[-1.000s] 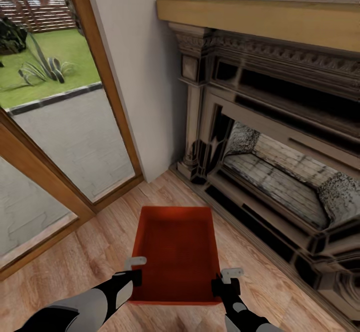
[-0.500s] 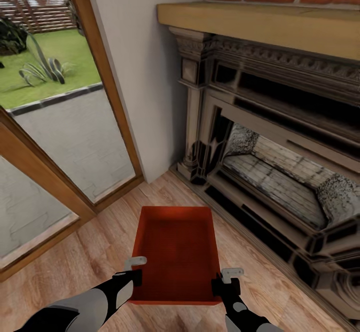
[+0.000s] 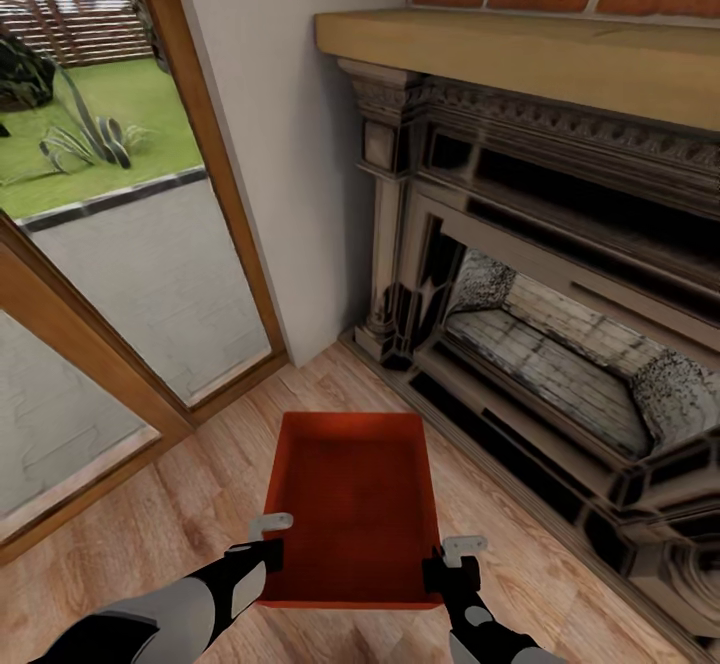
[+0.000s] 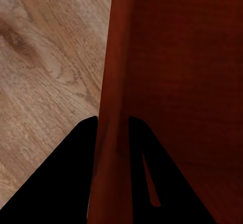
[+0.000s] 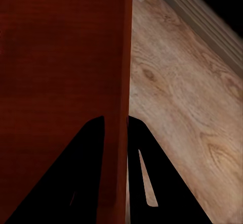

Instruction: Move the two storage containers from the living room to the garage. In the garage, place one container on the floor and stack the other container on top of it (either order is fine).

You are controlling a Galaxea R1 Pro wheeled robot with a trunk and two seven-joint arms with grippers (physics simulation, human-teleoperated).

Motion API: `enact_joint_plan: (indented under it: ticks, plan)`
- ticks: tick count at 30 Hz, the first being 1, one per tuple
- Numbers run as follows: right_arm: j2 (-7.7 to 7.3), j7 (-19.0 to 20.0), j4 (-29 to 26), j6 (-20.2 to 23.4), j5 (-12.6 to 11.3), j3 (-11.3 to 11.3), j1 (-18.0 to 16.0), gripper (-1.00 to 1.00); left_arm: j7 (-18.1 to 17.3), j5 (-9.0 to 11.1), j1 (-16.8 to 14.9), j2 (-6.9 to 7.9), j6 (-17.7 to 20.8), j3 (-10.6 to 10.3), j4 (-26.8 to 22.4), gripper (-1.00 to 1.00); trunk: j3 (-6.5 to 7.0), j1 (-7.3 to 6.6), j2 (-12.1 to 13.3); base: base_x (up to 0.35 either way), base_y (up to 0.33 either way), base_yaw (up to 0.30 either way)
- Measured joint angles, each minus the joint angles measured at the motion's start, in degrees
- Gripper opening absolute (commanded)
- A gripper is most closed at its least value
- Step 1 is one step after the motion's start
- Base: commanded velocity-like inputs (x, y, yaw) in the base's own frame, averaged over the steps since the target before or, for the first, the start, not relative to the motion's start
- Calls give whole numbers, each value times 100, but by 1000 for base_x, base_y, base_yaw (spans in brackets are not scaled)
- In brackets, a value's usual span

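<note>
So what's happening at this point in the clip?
The robot has one orange-red storage container held between both arms in the living room, in front of the brick fireplace and beside the glass doors. The left gripper is clamped on the bin's left wall and the right gripper on its right wall, each with a finger on either side of the wall. Wood-plank floor shows below.

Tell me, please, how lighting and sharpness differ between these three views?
Head view: evenly lit and soft, daylight behind the glass door, the fireplace dark and smeary. Left wrist view: the storage container wall is dim red, the fingers pure black silhouettes. Right wrist view: likewise, with blurred wood-plank floor.
</note>
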Motion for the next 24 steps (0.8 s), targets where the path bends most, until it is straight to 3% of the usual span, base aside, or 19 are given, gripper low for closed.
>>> enact_joint_plan:
  ticks: [10, 23, 24]
  plan:
    - [-14, 66, -201, 93, 708, -552, -1, -100, -26, 224, 9, -4, -125, -98, -12, -100, 0, 0, 0, 0, 0, 0]
    - [36, 56, -40, -126, 1789, -1730, -2, -100, -47, 472, 8, -3, -138, -455, -12, -100, 88, 0, 0, 0, 0, 0]
    - [-17, 47, -43, -82, 278, -262, -2, -100, -33, -73, 8, -7, -109, 98, -10, -100, 98, 0, 0, 0, 0, 0]
